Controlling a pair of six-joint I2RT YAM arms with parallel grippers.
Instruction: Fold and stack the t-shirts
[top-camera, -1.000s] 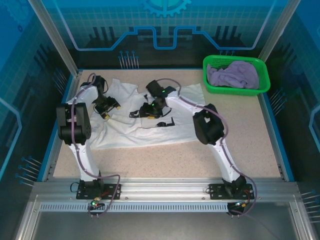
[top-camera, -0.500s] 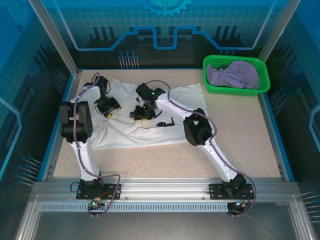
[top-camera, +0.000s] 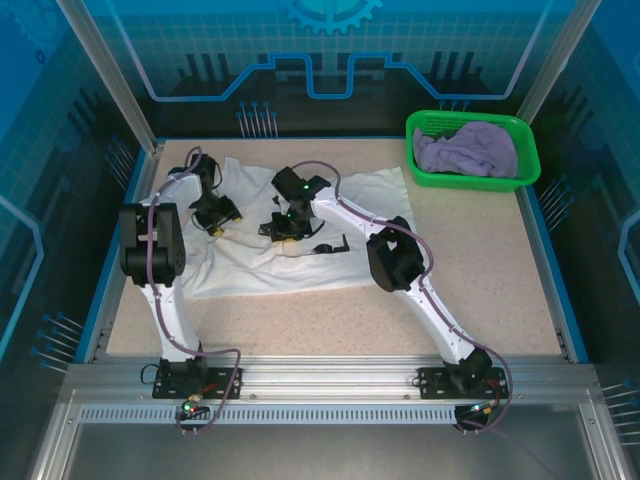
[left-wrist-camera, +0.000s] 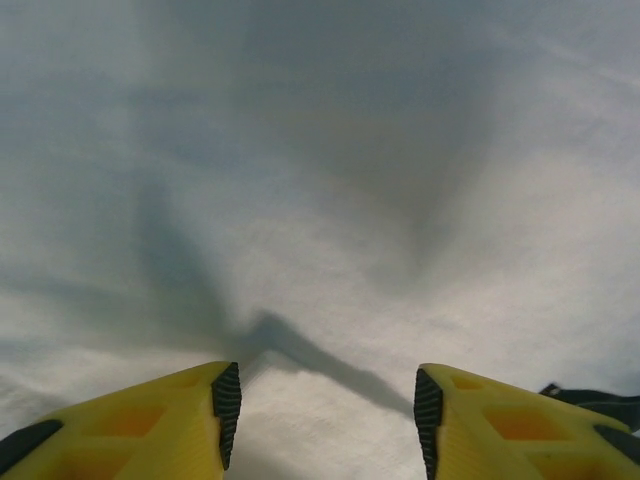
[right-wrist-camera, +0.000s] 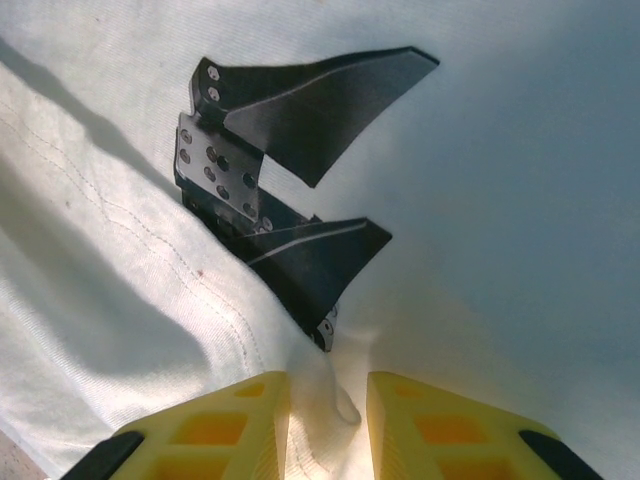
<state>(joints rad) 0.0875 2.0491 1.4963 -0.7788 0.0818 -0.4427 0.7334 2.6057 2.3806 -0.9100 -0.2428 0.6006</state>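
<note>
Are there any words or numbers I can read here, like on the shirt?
None can be read anywhere.
White cloth t-shirt: its black prints are pointed shapes with small dots, not letters.
Blue back wall: a gear drawing and lines, no words.
Green plastic mesh basket: no label to be seen.

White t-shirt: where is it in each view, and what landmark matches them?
Top external: white t-shirt spread flat left of centre, under both arms.
Left wrist: the pale cloth ahead of the left gripper.
Right wrist: the cloth ahead of the right gripper, a fold between its jaws.
Shared landmark: the black print, upper middle in right wrist, near the shirt's centre from above.
</note>
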